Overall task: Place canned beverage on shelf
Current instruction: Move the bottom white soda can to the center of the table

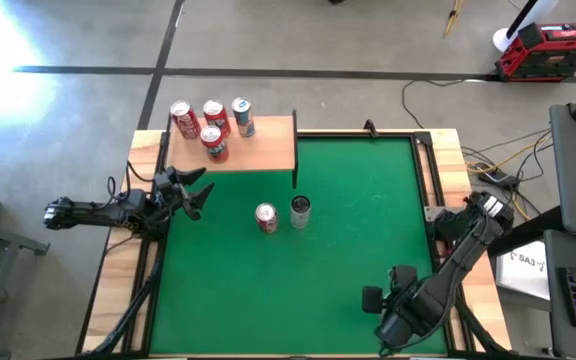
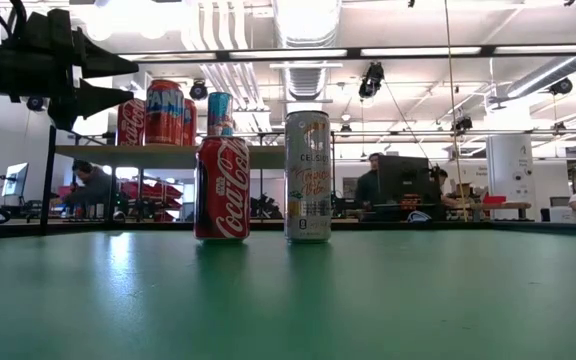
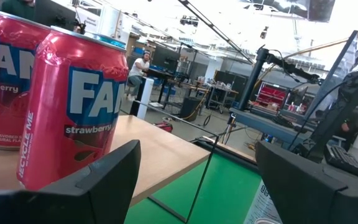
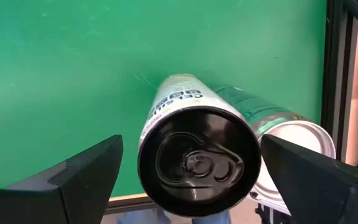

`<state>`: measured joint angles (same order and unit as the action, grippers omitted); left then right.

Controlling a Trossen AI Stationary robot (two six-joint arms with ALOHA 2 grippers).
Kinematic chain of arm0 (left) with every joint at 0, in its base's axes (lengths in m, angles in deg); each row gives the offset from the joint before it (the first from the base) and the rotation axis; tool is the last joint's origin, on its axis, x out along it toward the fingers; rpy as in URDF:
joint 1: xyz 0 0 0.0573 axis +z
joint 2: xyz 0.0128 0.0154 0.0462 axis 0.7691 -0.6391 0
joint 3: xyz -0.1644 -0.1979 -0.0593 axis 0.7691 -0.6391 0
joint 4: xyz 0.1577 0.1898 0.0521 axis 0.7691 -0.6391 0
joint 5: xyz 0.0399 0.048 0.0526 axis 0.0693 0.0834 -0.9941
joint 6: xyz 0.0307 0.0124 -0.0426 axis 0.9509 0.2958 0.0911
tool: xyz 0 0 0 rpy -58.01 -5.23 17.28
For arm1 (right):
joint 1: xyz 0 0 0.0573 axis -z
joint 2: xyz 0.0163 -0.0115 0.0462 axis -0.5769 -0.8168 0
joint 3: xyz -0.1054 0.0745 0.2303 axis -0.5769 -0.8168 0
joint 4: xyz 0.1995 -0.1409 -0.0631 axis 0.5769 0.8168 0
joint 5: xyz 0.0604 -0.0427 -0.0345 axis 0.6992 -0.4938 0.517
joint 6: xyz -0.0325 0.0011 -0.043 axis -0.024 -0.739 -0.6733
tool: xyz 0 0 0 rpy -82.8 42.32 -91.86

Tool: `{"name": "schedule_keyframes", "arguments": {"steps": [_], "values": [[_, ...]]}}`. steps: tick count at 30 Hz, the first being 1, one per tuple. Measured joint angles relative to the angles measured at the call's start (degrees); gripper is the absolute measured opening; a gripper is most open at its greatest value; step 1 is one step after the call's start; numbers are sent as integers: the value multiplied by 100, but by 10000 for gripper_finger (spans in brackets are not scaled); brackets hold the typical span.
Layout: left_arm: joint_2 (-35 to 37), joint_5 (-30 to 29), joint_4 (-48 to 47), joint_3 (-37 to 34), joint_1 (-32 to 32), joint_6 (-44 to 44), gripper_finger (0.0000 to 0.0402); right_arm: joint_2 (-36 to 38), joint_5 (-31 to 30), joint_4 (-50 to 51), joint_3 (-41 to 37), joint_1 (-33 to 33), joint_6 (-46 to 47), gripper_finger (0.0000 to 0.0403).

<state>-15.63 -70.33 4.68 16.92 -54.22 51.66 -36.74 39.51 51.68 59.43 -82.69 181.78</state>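
shelf [image 1: 268, 150] at the far left corner of the green mat [image 1: 368, 200], light-wood board up on thin black legs, carrying four upright cans: three red cans [image 1: 215, 143] grouped toward its left end and one blue-topped can [image 1: 243, 116] just beside them, right half of the board bare. near the middle of the mat, in front of the shelf, two more upright cans side by side and slightly apart: red coca-cola can [image 1: 266, 217] on the left, tall silver celsius can [image 1: 300, 211] on the right. left gripper [image 1: 196, 190] raised at the shelf's front left corner, pointing along the board toward the red strawberry fanta cans, fingers spread wide and holding nothing. right gripper [image 1: 383, 285] low over the mat's near right corner, well apart from the cans near the middle, fingers [image 4: 73, 180] spread wide. seen past those fingers, slim silver can [image 4: 194, 149] standing upright, end-on to the camera, between the two fingers, and second upright can [image 4: 291, 140] just beside it near the mat's edge; contact between fingers and either can: cannot tell.
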Motion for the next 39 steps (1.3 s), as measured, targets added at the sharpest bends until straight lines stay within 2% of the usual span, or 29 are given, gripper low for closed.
{"name": "schedule_keyframes", "arguments": {"steps": [16,26,39], "values": [[-7,0,-17,2,-2,0,302,-114,-273,-65,7,-31,-113,373],[-11,2,-17,2,-2,0,302,-141,121,-117,140,-31,112,373],[-11,1,-15,2,-1,0,302,-146,153,147,398,-31,257,373]]}}
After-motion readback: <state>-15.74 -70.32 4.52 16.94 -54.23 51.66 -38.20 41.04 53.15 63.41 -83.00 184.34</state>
